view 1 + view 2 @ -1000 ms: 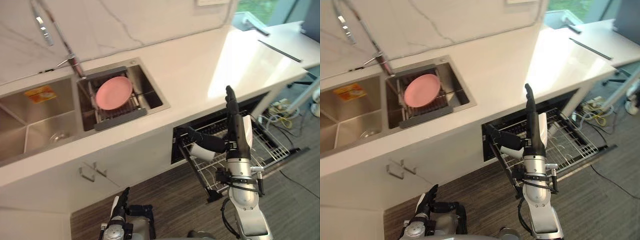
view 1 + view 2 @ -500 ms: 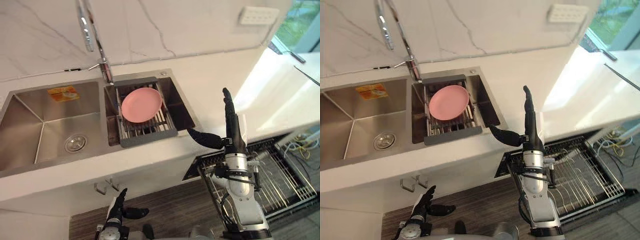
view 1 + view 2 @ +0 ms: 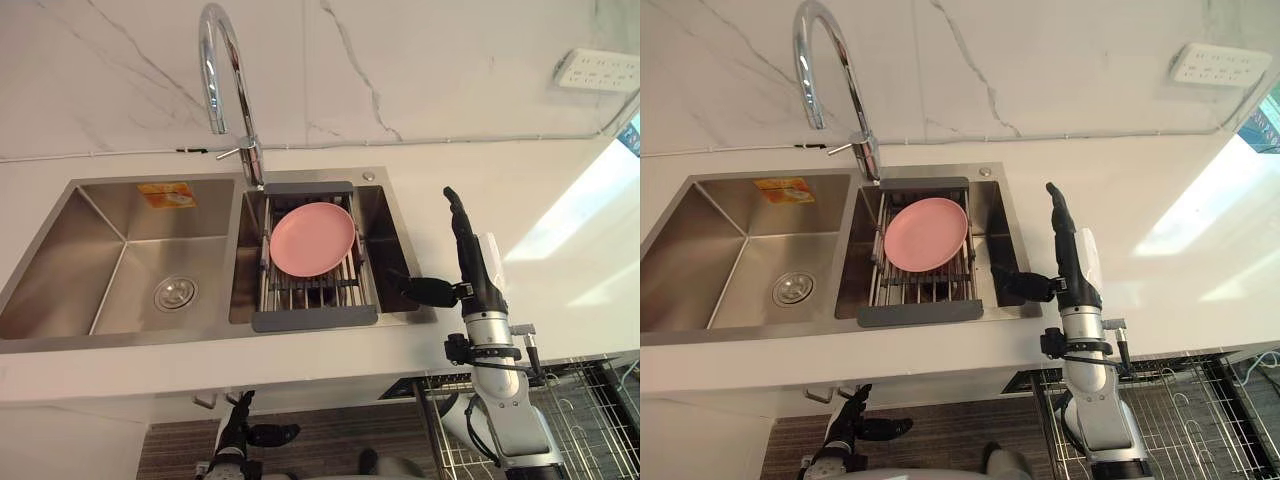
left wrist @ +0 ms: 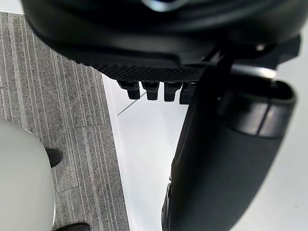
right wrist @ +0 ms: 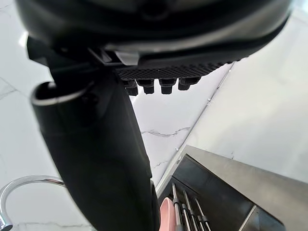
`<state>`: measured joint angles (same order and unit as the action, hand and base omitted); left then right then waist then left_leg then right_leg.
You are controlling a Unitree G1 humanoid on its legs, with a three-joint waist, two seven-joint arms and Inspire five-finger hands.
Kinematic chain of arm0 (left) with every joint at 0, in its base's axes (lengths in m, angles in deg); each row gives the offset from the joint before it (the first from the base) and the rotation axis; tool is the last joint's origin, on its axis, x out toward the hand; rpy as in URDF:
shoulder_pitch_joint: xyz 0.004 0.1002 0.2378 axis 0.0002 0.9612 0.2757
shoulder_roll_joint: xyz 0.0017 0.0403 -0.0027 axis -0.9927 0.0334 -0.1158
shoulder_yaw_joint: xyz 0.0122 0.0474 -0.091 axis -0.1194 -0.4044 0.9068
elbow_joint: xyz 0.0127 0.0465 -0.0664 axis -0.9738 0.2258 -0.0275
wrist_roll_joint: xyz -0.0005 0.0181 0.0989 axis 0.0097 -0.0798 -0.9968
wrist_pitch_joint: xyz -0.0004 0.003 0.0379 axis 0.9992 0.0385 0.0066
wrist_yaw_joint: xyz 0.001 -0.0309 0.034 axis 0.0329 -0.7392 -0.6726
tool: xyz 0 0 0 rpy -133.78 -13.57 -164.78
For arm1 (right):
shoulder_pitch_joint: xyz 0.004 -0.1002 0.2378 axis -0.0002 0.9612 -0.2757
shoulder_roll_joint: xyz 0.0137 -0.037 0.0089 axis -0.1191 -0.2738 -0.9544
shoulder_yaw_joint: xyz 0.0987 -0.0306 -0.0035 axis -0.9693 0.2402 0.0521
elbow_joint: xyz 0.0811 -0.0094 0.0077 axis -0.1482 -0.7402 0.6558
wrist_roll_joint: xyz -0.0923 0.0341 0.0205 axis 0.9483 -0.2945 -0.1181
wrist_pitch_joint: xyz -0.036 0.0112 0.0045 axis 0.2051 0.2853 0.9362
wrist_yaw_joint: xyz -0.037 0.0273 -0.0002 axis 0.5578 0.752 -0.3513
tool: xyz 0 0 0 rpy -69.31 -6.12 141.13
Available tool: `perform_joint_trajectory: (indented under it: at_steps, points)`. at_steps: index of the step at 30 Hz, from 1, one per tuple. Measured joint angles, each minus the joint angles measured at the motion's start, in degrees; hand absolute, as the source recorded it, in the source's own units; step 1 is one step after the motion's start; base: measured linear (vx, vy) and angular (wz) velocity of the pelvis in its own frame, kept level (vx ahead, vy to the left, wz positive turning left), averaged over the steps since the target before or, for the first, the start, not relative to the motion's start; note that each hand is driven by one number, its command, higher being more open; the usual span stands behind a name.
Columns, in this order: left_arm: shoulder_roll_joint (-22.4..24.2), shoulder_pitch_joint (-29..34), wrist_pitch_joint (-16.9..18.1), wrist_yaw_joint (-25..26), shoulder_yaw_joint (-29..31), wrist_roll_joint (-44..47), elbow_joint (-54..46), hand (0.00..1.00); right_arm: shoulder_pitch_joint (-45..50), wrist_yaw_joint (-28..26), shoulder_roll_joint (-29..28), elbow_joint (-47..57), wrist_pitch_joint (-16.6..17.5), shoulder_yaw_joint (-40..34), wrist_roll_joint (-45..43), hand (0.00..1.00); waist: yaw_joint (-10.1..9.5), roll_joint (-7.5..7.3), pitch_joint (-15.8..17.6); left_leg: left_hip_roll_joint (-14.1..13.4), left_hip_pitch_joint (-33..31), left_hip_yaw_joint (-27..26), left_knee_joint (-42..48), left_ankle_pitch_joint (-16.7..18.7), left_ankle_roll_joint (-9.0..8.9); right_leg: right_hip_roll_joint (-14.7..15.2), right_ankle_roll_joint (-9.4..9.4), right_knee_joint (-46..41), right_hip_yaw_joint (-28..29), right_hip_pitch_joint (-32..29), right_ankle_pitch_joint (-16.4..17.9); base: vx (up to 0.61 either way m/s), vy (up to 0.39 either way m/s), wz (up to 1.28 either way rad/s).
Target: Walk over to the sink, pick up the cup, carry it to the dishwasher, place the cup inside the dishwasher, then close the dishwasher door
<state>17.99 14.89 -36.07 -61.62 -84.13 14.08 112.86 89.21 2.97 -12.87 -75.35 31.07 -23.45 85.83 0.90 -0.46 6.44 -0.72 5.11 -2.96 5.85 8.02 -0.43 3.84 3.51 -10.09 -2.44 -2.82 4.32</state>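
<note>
Sink [image 3: 62, 262]: plate [image 3: 312, 240] on rack [image 3: 315, 318]. Right hand [image 3: 472, 262] raised beside it, fingers straight; left hand [image 3: 240, 432] low, relaxed. We should locate the cup before reaching.

Steel sink [image 3: 700, 245], two bowls, occupies the left and centre of the frame, set in a white counter [image 3: 1160, 270]. Left bowl: drain [image 3: 793, 288] in the floor, orange sticker [image 3: 783, 188] on the back wall. Right bowl: rack [image 3: 920, 312] bearing a pink plate [image 3: 926, 233]. Faucet [image 3: 868, 155] arches over the divide. Outlet [image 3: 1210, 64] at upper right on the marble wall. Right hand [image 3: 1072, 262] stands right of centre, fingers [image 3: 1055, 205] straight and upward, thumb [image 3: 1025, 286] out toward the sink, holding nothing. Wire basket [image 3: 1180, 410] at lower right. Left hand [image 3: 852, 425] at the lower edge, fingers relaxed.
</note>
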Motion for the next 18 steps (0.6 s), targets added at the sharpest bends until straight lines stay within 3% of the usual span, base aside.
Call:
perform_joint_trajectory:
  at_steps: [2,3,10,18]
  points:
    - [-0.1,-0.1,0.0,-0.3,-0.7,-0.1,0.0,1.00,0.2,-0.6,0.0,0.0,0.0,0.0,0.0,1.00,0.04,0.00,0.0,0.2,-0.1,0.5,0.0,-0.2,0.24,0.2,0.12,1.9,-0.4,1.0,-1.0,-0.03,0.034,0.09]
    - [-0.8,-0.7,0.0,-0.9,-1.4,-0.1,0.8,1.00,0.4,-1.9,2.4,-3.1,0.0,2.7,0.7,1.00,0.07,-0.65,-0.2,-1.4,0.0,2.3,-5.8,-3.6,-0.85,-1.9,-1.79,9.4,-2.4,2.7,-6.1,0.00,0.000,0.00]
    - [-0.8,-0.7,0.0,-0.9,-1.3,-0.1,0.7,1.00,0.9,-1.8,1.9,-4.2,0.1,2.7,0.7,1.00,0.17,-0.68,-0.2,-1.5,0.3,2.0,-5.8,-3.6,-0.85,-2.0,-1.79,9.3,-2.2,2.8,-6.1,0.00,0.000,-0.01]
    - [-0.6,0.8,-0.1,-1.1,-0.2,0.0,-0.5,1.00,5.5,0.7,-7.7,-4.9,-2.3,-1.0,2.2,1.00,1.76,-0.62,-0.2,-1.5,1.3,0.4,-6.5,-3.6,-0.85,-2.0,-1.63,9.3,-1.0,3.1,-6.2,-0.02,0.003,-0.08]
